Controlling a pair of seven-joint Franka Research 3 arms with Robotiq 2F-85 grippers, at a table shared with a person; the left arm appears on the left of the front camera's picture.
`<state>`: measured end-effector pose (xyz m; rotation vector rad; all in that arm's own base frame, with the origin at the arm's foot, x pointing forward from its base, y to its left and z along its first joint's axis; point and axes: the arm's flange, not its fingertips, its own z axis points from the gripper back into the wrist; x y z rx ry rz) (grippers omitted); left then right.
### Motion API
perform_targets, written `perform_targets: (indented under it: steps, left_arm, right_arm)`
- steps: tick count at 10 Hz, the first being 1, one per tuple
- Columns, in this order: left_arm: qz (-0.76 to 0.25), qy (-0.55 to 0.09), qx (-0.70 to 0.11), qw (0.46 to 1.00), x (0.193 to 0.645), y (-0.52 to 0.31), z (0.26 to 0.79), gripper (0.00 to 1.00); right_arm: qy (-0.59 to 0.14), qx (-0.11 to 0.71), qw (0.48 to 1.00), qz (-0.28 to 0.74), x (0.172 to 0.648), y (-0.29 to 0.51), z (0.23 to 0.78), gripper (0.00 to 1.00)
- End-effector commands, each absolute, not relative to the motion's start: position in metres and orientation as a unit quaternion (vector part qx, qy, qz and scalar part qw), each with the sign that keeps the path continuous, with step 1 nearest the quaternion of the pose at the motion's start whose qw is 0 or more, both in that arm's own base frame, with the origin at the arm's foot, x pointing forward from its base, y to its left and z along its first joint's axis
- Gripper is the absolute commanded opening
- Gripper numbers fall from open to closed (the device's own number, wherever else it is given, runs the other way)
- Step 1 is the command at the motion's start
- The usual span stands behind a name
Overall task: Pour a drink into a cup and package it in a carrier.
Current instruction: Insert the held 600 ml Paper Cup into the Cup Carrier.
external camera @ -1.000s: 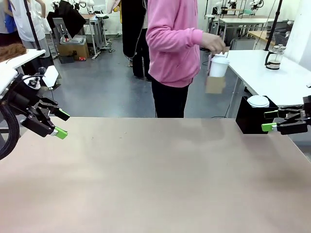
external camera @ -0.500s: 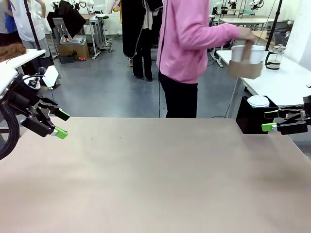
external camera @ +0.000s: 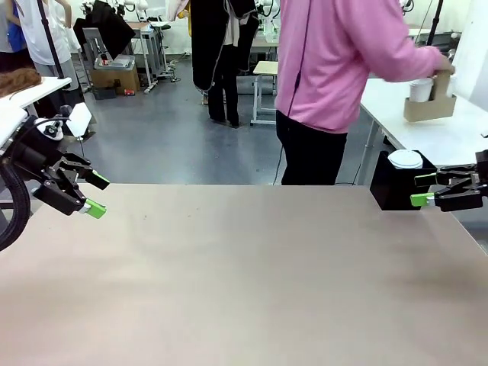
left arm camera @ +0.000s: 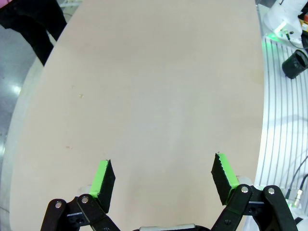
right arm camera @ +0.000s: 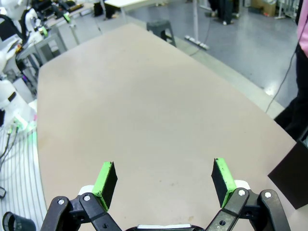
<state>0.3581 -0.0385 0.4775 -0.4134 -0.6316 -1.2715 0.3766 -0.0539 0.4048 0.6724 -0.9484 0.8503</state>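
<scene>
Fingers of both the left gripper [external camera: 91, 194] and right gripper [external camera: 421, 189] spread wide, holding nothing; the person's carrier [external camera: 428, 107] stands upright with the cup [external camera: 419, 90].

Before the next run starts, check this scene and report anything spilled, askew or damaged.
Nothing stands out. The table shows no spill. The left gripper and right gripper hang open at its sides. The person's hand holds the carrier upright over a side table, the cup in it.
</scene>
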Motion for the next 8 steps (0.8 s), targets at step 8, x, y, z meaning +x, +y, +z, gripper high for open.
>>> perform_targets:
  steps: [8]
  left_arm:
    - [-0.581, -0.297, -0.197, 0.732, 0.3587, -0.0384, 0.4773, 1.00]
  right_arm:
    - [-0.438, 0.304, 0.749, 0.394, 0.3772, -0.0540, 0.4054, 1.00]
